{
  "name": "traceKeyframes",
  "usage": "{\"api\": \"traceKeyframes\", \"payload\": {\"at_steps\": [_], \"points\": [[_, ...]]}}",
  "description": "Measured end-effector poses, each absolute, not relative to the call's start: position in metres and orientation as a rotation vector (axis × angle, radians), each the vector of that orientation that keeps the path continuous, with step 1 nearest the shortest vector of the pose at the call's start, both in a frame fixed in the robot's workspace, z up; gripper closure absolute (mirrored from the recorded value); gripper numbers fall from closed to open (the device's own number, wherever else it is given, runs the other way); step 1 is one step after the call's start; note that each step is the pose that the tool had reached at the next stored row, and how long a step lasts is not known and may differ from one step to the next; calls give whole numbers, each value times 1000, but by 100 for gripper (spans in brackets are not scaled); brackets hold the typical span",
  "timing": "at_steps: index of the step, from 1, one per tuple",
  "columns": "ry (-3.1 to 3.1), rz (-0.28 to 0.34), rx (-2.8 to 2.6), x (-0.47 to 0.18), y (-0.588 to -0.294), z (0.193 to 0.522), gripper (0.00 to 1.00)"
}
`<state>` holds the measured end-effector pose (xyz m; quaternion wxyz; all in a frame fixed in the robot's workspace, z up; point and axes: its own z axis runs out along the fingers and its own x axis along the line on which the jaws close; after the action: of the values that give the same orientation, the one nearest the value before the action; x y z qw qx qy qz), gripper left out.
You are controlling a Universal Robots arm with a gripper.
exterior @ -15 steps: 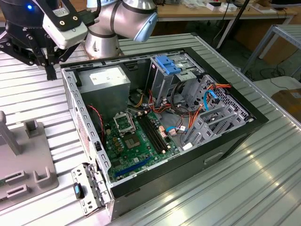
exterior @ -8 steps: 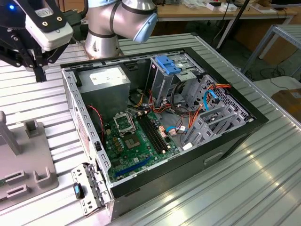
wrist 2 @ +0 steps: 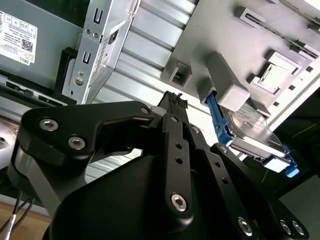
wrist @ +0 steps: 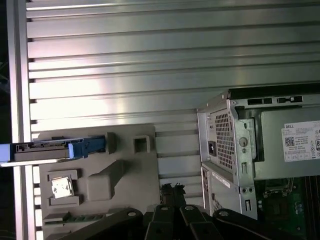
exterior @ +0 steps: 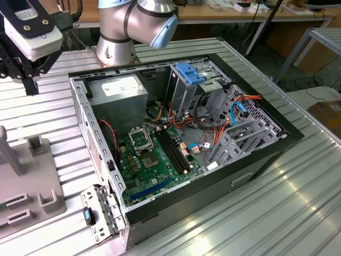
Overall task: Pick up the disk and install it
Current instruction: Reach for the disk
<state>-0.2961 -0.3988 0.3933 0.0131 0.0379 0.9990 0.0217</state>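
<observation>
The arm's black gripper (wrist: 172, 189) hangs above the ribbed aluminium surface (wrist: 150, 75), jaws pressed together and empty. The disk (wrist: 42, 150), a flat grey metal slab edged with blue plastic rail, stands on edge in a slot of a matte grey moulded fixture (wrist: 125, 170), apart from the jaws. Beside the fixture lies an open computer case (exterior: 266, 154) of perforated steel, green motherboard (exterior: 154, 160) exposed.
</observation>
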Motion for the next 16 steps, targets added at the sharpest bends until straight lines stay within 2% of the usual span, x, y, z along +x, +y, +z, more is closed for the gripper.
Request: {"api": "traceKeyframes", "payload": {"at_steps": [16], "points": [[3112,68,118,-336,-399,393,89]]}}
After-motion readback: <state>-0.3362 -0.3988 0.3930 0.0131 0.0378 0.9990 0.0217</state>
